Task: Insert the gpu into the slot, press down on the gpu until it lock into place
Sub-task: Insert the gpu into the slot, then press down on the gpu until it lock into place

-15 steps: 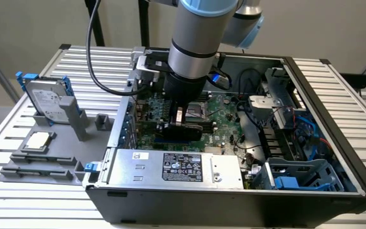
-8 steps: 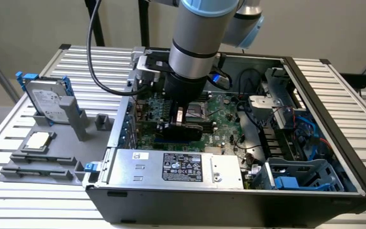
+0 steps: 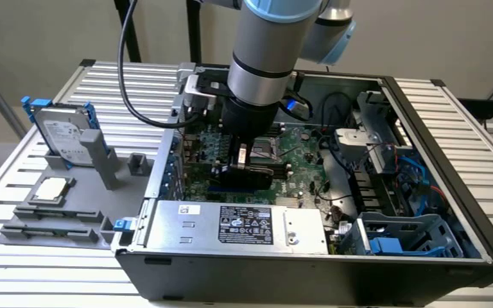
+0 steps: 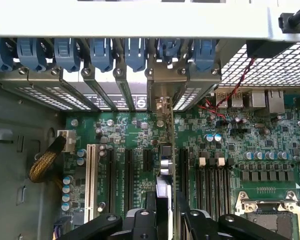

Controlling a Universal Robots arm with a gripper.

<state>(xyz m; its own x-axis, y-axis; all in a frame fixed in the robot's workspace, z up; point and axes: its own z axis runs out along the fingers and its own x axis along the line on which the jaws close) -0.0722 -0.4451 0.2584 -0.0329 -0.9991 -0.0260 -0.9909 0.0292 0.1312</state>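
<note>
Fingers (image 4: 138, 223) part-closed, clamping gpu (image 3: 251, 174) edge-on over motherboard (image 4: 120, 130), near case (image 3: 315, 282) rear wall, above slot (image 3: 216, 190). Judgement: keep card upright, aligned lengthwise; press evenly.

Place: a robotics lab or test workshop.
Bench: slatted aluminium table (image 3: 461, 122) bearing an opened computer case (image 3: 315, 282).
Fixtures: grey part holders (image 3: 49, 231), one standing a hard drive (image 3: 62, 135) upright.
Machine: industrial robot arm (image 3: 272, 51) above the motherboard (image 3: 302, 160).
</note>
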